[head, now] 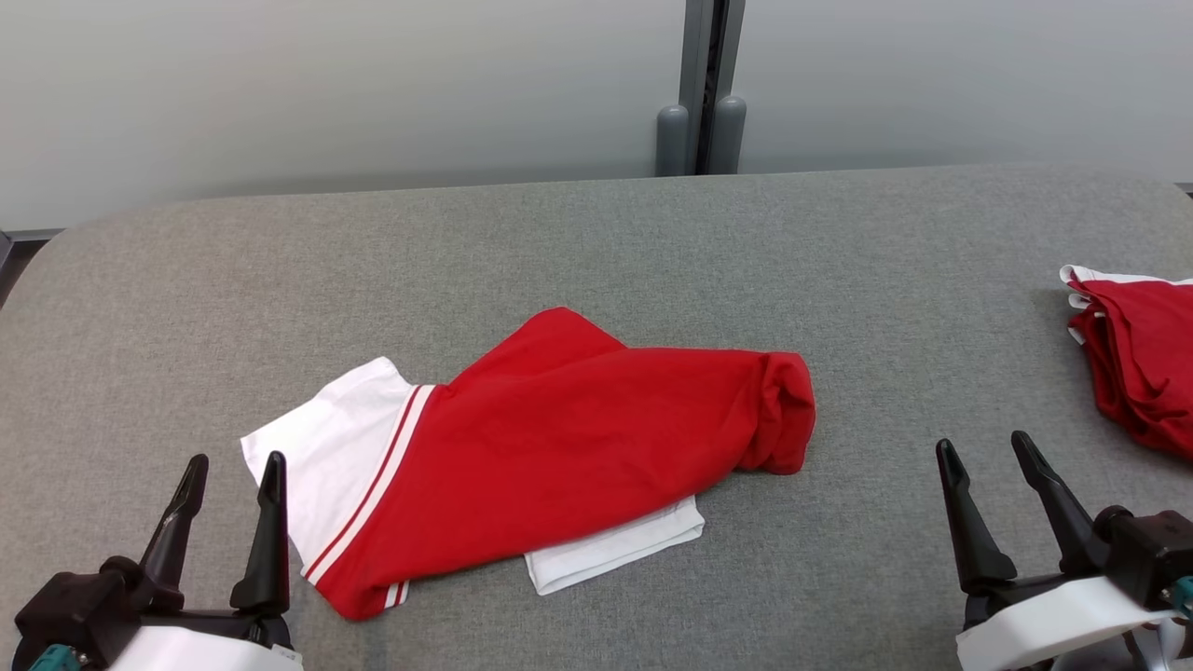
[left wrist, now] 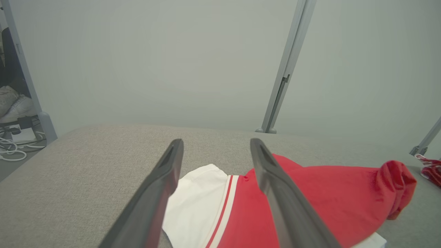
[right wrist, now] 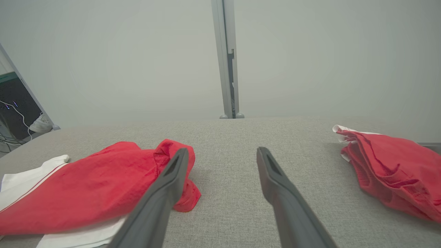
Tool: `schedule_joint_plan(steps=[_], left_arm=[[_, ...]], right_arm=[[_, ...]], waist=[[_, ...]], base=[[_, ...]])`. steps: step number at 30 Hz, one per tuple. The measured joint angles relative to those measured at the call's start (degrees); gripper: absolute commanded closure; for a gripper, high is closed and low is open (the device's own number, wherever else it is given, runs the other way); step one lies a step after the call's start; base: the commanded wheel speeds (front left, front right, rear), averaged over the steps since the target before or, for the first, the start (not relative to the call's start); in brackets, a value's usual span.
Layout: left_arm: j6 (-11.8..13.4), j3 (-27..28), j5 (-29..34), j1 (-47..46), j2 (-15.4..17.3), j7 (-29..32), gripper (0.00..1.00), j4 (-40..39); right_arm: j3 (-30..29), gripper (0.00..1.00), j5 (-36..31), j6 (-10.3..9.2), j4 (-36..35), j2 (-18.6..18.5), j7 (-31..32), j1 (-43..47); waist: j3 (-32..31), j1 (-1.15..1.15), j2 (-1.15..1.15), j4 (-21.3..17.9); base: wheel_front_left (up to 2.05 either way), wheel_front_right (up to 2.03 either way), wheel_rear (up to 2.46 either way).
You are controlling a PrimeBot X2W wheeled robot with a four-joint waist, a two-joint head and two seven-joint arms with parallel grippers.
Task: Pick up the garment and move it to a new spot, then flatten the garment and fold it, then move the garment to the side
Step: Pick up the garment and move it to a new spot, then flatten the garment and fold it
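Observation:
A red garment (head: 569, 438) with white sleeves and red-and-white stripe trim lies crumpled in the middle of the grey table (head: 596, 242). One white sleeve spreads at its left, a white edge pokes out below, and its right end is rolled into a lump. My left gripper (head: 235, 472) stands open at the lower left, just left of the white sleeve, holding nothing. In the left wrist view the garment (left wrist: 310, 199) lies beyond the open left gripper (left wrist: 216, 144). My right gripper (head: 986, 451) is open at the lower right, apart from the garment (right wrist: 86, 193), as the right wrist view's gripper (right wrist: 222, 153) confirms.
A second red and white garment (head: 1142, 363) lies bunched at the table's right edge, also seen as a heap (right wrist: 389, 168) in the right wrist view. A grey post (head: 699, 112) stands behind the table against a pale wall. Cables (left wrist: 13, 144) lie on the floor far left.

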Motion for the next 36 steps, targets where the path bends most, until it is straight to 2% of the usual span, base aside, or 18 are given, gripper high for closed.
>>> schedule_joint_plan(steps=[15, 20, 25, 36], left_arm=[[0.5, -0.2, 0.0, -0.1, 0.1, 0.1, 0.00, 0.1], [0.2, -0.2, -0.7, -3.5, 0.1, 1.1, 0.00, 1.0], [-1.8, -0.7, -2.2, -9.5, 0.0, 3.0, 0.00, 4.6], [-8.2, -2.6, -6.1, -21.6, 0.5, 9.6, 0.00, 21.1]], right_arm=[[-0.2, 0.00, 0.0, 0.00, -0.3, 0.1, 0.0, -0.1], [-0.2, 0.00, 0.0, 0.00, -1.2, 0.1, 0.0, -0.7], [0.4, 0.00, -0.2, 0.00, -1.6, 0.1, 0.0, -2.4], [1.3, 0.00, -0.1, 0.00, -1.3, 0.2, -1.2, -5.9]], waist=[[0.9, 0.00, 0.00, 0.2], [2.7, 0.00, 0.00, 0.2], [5.7, 0.00, 0.00, 0.0], [13.4, 0.00, 0.00, -1.8]], base=[[0.00, 0.00, 0.00], [0.00, 0.00, 0.00], [0.00, 0.00, 0.00], [0.00, 0.00, 0.00]])
